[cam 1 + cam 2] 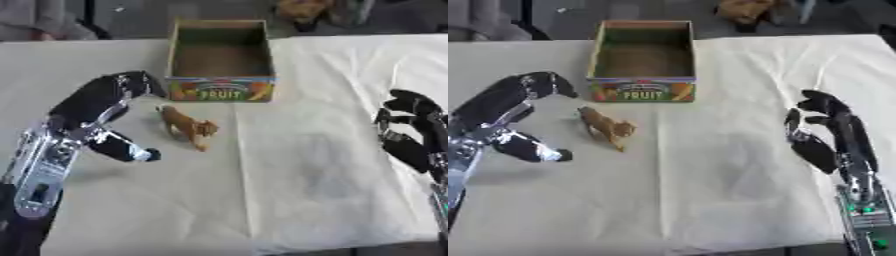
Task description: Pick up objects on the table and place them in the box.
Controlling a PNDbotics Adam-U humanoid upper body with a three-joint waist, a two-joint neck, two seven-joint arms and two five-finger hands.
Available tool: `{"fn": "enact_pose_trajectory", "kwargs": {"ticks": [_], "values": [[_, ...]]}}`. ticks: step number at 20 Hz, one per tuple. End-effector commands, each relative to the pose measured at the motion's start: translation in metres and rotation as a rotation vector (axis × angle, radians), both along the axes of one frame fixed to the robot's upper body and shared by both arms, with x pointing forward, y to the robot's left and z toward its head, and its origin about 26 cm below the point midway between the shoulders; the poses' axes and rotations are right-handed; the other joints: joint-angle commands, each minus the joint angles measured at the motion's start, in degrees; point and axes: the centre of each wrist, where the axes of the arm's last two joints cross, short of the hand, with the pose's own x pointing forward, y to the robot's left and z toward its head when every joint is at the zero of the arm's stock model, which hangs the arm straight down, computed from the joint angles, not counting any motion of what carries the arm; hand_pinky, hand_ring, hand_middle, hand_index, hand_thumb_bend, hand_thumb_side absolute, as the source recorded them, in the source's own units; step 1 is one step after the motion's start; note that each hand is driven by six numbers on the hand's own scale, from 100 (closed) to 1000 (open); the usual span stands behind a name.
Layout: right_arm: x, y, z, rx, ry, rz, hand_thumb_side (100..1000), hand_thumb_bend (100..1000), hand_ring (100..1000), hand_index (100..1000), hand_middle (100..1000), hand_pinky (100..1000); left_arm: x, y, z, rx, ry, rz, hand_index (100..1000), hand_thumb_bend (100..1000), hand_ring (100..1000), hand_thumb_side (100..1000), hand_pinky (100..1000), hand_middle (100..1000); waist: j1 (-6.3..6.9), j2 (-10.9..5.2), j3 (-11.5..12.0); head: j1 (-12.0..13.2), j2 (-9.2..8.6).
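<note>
A small brown toy animal (188, 126) lies on the white cloth just in front of the cardboard box (220, 90), whose front panel reads FRUIT. The box stands open at the top and looks bare inside. My left hand (98, 107) hovers to the left of the toy, fingers spread above it and thumb (131, 150) below, open with nothing in it. At the right edge my right hand (826, 127) hovers open, fingers up, well away from the toy.
A white cloth (324, 165) covers the table, with creases running down its middle. Beyond the far edge a brown object (744, 11) lies on the dark floor. A person's sleeve shows at the far left corner.
</note>
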Motion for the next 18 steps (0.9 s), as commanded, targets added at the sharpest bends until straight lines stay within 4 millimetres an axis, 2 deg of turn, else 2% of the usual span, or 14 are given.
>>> {"fn": "enact_pose_trajectory", "kwargs": {"ticks": [1,8,18], "values": [[0.0,-0.001,0.006,-0.006,-0.017,0.008,268,100,785,830,656,711,0.006,-0.005,0.0,0.042,-0.036,0.001,769,819,749,199,686,720,-0.12,-0.79,-0.1,0.2,0.35],[0.0,-0.001,0.005,-0.006,-0.014,0.011,268,100,783,829,654,711,0.023,-0.014,-0.014,0.109,-0.011,-0.021,765,818,734,219,675,692,-0.05,-0.84,-0.3,0.5,0.35],[0.0,0.0,0.004,-0.004,-0.011,0.016,268,100,772,829,653,710,0.041,-0.028,-0.022,0.144,-0.062,-0.051,759,836,728,246,670,684,-0.01,-0.84,-0.6,0.7,0.35]]}}
